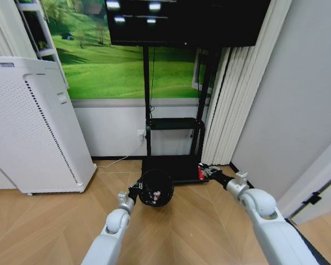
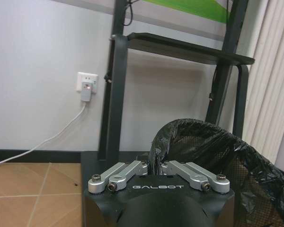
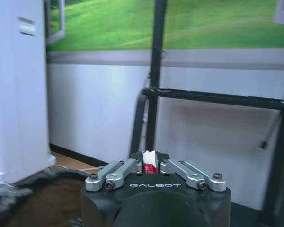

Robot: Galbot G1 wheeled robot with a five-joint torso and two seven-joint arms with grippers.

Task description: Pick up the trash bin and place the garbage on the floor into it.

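The trash bin [image 1: 157, 187], a round black mesh basket with a black liner, sits low in front of me, lifted by my left gripper [image 1: 135, 189]. In the left wrist view, that gripper [image 2: 154, 163] is shut on the liner-covered rim of the bin [image 2: 217, 151]. A red-and-white piece of garbage [image 1: 156, 194] lies inside the bin. My right gripper [image 1: 206, 171] is just right of the bin, over the black stand base, shut on a crumpled red-and-white wrapper [image 1: 201, 174]. The right wrist view shows the wrapper [image 3: 149, 160] pinched between the fingertips, with the bin [image 3: 33, 198] off to one side.
A tall white perforated appliance [image 1: 33, 127] stands on the left. The black TV stand [image 1: 174, 124] with its flat base [image 1: 165, 164] is right behind the bin. Pale curtains [image 1: 231, 110] and a grey wall close the right side. A plugged-in wall socket [image 2: 86, 85] trails a white cable.
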